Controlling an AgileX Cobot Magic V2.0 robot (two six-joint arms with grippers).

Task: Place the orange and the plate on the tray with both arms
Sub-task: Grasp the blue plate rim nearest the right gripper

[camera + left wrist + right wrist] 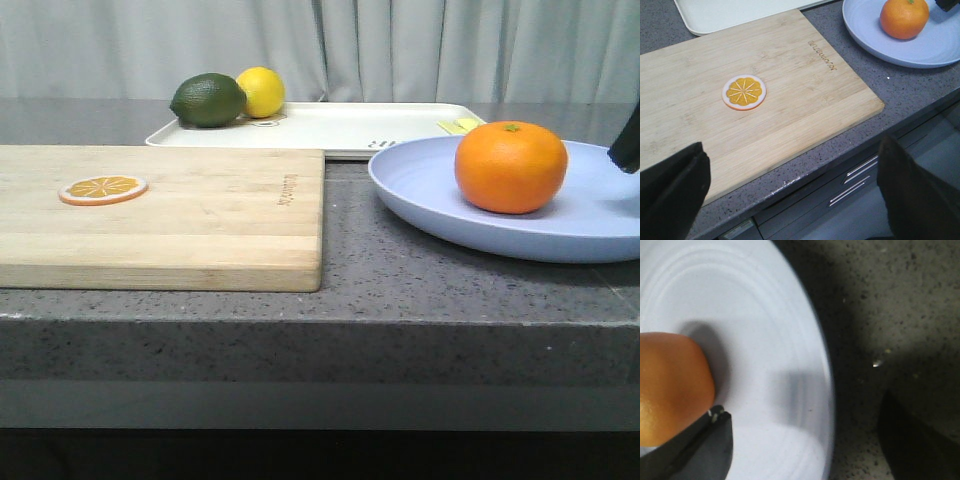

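The orange [510,167] sits on the lavender-blue plate [420,185] on the grey counter at the right. The cream-white tray [340,128] lies behind them. My right gripper [805,440] is open and straddles the plate's rim [826,390]: one finger [710,447] is over the plate right beside the orange [670,390], the other [912,440] is over the counter outside the rim. My left gripper [790,195] is open and empty above the counter's front edge, near the cutting board. The plate [940,47] and orange [904,17] lie far from it.
A wooden cutting board [180,215] with an orange slice [103,188] lies at the left. A green avocado [208,100] and a yellow lemon [262,91] sit on the tray's left end. Small yellow items [458,125] lie at its right end. Curtains hang behind.
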